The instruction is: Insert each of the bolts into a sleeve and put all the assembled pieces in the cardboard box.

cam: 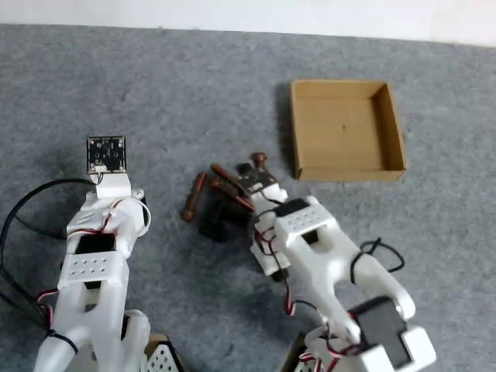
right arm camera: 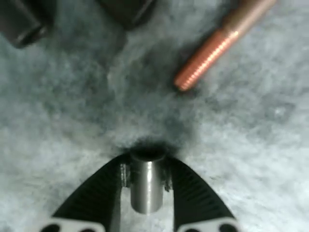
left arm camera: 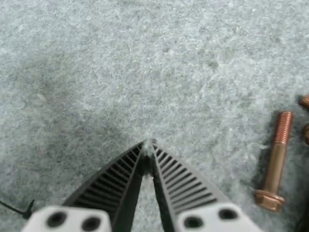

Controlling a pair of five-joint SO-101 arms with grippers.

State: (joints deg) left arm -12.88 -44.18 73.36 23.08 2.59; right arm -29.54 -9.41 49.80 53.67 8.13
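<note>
The shallow square brown cardboard box [cam: 395, 128] sits open on the grey felt-covered table [cam: 170, 93], well apart from the left arm and just beyond the right arm's reach of parts; its whole inner floor is plain cardboard. Near its corner lies a loose cluster of copper-coloured threaded bolts [cam: 194, 198] with dark cylindrical sleeves [cam: 215, 223] among them. The right gripper [right arm camera: 147, 162] is clamped on a short shiny grey metal sleeve [right arm camera: 147, 188], held upright between its black ribbed fingers [right arm camera: 193, 193] with the lower end on or just above the felt; the threaded tip of one copper bolt [right arm camera: 222, 46] lies near. The left gripper [left arm camera: 147, 145] holds nothing — its finger tips meet over bare felt, with a flanged copper bolt [left arm camera: 275, 159] lying off to one side.
</note>
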